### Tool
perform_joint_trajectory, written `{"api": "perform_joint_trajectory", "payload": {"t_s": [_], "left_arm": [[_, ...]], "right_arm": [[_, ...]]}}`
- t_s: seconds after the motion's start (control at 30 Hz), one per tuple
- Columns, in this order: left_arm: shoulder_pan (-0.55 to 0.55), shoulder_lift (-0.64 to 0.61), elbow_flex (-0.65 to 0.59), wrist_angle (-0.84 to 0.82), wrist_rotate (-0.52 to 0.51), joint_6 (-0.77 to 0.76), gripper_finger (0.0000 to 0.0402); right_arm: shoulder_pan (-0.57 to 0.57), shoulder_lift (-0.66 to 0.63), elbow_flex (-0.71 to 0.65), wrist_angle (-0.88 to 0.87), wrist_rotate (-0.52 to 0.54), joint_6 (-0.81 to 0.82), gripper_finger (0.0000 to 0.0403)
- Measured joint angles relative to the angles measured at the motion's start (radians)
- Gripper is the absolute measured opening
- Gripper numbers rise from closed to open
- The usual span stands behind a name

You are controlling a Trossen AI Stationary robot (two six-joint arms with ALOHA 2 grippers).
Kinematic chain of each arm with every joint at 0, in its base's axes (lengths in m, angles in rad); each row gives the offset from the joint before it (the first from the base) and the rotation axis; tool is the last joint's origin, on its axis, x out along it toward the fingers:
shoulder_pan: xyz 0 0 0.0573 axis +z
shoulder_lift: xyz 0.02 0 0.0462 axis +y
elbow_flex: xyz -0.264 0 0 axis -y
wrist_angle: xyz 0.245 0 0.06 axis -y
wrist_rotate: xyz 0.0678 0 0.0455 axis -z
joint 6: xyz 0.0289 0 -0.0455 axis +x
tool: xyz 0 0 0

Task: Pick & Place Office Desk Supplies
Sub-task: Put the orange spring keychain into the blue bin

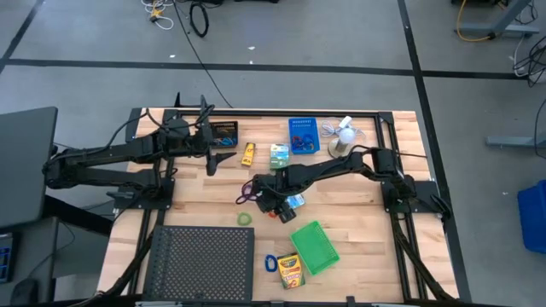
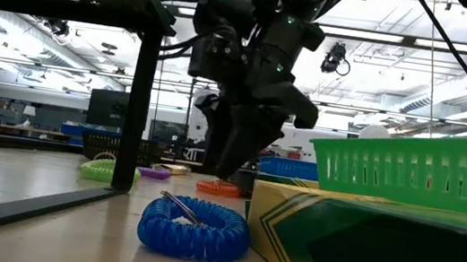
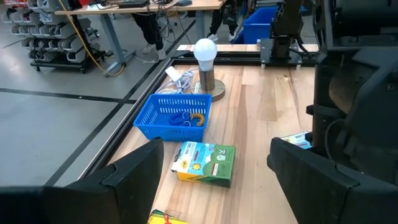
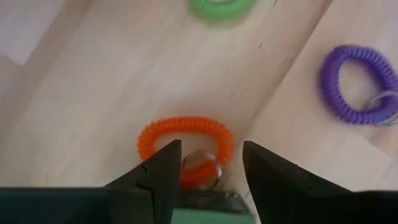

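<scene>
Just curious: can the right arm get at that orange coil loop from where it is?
Probably yes: the right gripper hangs open right over the orange coil loop, with nothing between them.

Bare wood [image 1: 358, 226] lies right of the green bin [image 1: 314, 246]. Centre crowded (coils, right arm [image 1: 341, 166]).

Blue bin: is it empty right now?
No. The left wrist view shows small loops lying inside the blue bin, which stands beside the lamp.
</scene>
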Motion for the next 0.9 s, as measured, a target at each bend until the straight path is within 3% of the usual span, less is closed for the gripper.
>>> {"api": "perform_joint_trajectory", "payload": {"t_s": [0.37,0.47,0.67,0.9], "left_arm": [[0.0,0.0,0.0,0.0,0.009,0.0,0.0303],[0.0,0.0,0.0,0.0,0.009,0.0,0.0303],[0.0,0.0,0.0,0.0,0.009,0.0,0.0303],[0.0,0.0,0.0,0.0,0.009,0.001,0.0303]], "right_arm": [[0.007,0.039,0.002,0.022,0.023,0.002,0.0172],[0.017,0.039,0.002,0.027,0.061,-0.004,0.0139],[0.024,0.039,0.002,0.033,0.074,0.015,0.0018],[0.029,0.039,0.002,0.041,0.136,0.053,0.0008]]}}
